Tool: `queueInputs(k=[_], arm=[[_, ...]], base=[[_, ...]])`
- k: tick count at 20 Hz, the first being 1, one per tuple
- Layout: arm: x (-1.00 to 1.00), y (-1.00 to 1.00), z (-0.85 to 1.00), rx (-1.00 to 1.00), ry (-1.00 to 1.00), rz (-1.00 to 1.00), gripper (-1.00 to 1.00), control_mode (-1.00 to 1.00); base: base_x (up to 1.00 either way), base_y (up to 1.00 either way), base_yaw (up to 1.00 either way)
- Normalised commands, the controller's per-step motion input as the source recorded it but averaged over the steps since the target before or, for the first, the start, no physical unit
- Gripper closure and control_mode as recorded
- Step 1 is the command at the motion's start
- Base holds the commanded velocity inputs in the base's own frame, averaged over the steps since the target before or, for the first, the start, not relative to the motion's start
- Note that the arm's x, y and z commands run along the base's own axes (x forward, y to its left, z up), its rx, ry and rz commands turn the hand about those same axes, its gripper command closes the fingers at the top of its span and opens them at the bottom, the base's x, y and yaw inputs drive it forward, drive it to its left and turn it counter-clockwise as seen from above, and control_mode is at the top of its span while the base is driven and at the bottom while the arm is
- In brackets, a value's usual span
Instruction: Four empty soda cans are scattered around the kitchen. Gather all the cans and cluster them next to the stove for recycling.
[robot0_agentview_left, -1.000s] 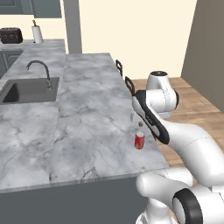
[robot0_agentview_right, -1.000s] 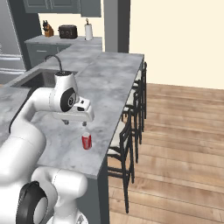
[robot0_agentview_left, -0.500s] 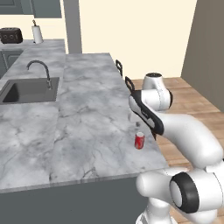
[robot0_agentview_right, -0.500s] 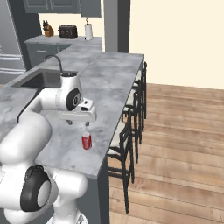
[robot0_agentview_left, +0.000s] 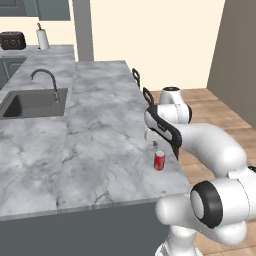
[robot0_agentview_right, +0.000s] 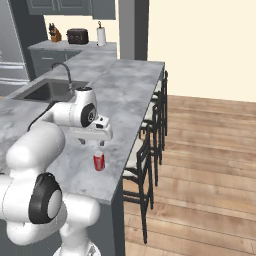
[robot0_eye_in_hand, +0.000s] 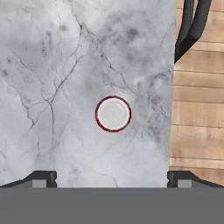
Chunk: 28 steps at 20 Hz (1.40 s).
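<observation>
Red soda can (robot0_eye_in_hand: 113, 113) upright, directly below the wide-spread, empty pincer (robot0_eye_in_hand: 111, 178).

Even, bright, rendered light is falling across all three views — nothing is glaring or blowing out. The marble counter (robot0_agentview_left: 90, 145) is showing only faint, soft shading, and the red can (robot0_agentview_left: 159, 161) is casting barely any shadow. Edges are looking slightly soft and low in detail — no blur from motion, no bending at the borders.
</observation>
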Motion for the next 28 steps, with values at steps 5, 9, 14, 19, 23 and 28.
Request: queueInputs(k=[5, 9, 14, 19, 23, 28], arm=[[0.16, 0.0, -0.28, 0.0, 0.02, 0.0, -1.0, -1.0], [0.19, 0.0, -0.23, 0.0, 0.04, 0.0, -1.0, -1.0], [0.17, 0.0, -0.2, 0.0, 0.03, 0.0, -1.0, -1.0], [0.15, 0.0, -0.16, 0.0, 0.04, 0.0, -1.0, -1.0], [0.11, -0.01, -0.15, 0.01, 0.04, 0.0, -1.0, -1.0], [0.0, -0.03, -0.1, 0.0, 0.01, 0.0, -1.0, -1.0]], base=[[0.0, 0.0, 0.0], [0.0, 0.0, 0.0], [0.0, 0.0, 0.0], [0.0, 0.0, 0.0], [0.0, 0.0, 0.0], [0.0, 0.0, 0.0]])
